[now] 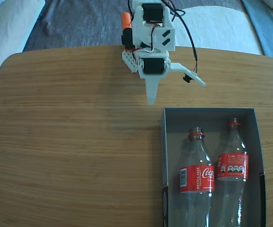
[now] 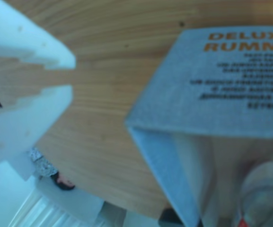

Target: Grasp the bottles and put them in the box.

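Wooden table [image 1: 70,142] carries the box [image 1: 210,112] with both bottles [image 1: 196,172] side by side inside; the gripper [image 1: 176,87] hangs nearby, fingers released and empty.

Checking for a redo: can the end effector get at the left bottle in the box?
Probably yes: end effector sits open and empty just beyond the box, left bottle lies uncovered.

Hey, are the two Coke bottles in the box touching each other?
Cannot tell. In the fixed view the left bottle and right bottle lie side by side in the box, their clear bodies meeting or nearly meeting, with no plain gap or contact.
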